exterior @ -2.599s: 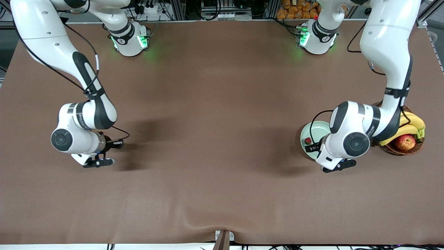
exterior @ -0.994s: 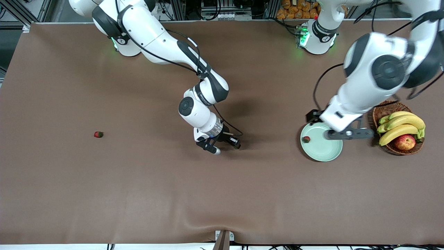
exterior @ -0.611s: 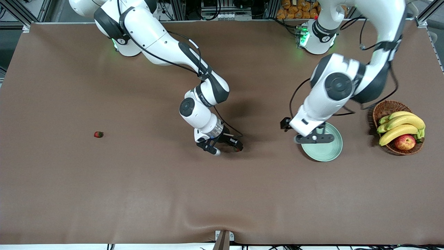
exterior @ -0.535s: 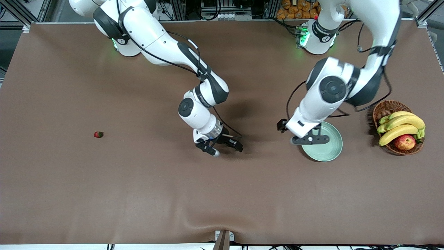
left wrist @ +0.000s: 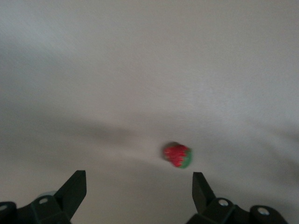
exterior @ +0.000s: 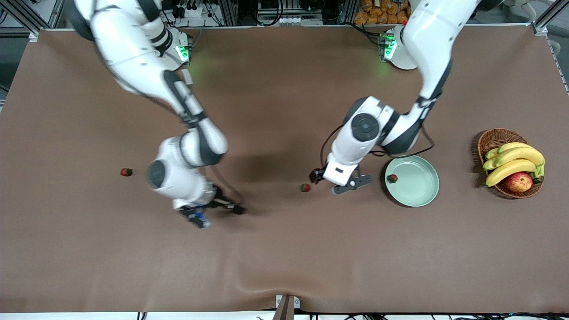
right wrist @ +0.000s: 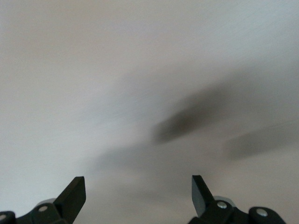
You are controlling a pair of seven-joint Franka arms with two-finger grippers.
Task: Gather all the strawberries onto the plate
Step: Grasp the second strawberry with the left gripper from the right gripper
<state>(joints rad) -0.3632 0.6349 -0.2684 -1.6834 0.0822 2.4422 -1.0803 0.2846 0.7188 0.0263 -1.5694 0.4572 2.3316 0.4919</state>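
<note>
A: Both grippers are standing wide apart and empty. Left gripper (exterior: pixel 340 183) is hanging over the table between the plate (exterior: pixel 418 192) and the middle strawberry (exterior: pixel 305 187), which is showing between its open fingers (left wrist: pixel 203 191) in the wrist view.

B: And the right gripper (exterior: pixel 212 212)?

A: It is hovering over bare brown table (exterior: pixel 275 258), toward the right arm's end.

B: Progress?

A: One strawberry (exterior: pixel 392 178) is lying in the plate. Two are remaining on the table, including one strawberry (exterior: pixel 126 172) well apart near the right arm's end.
</note>
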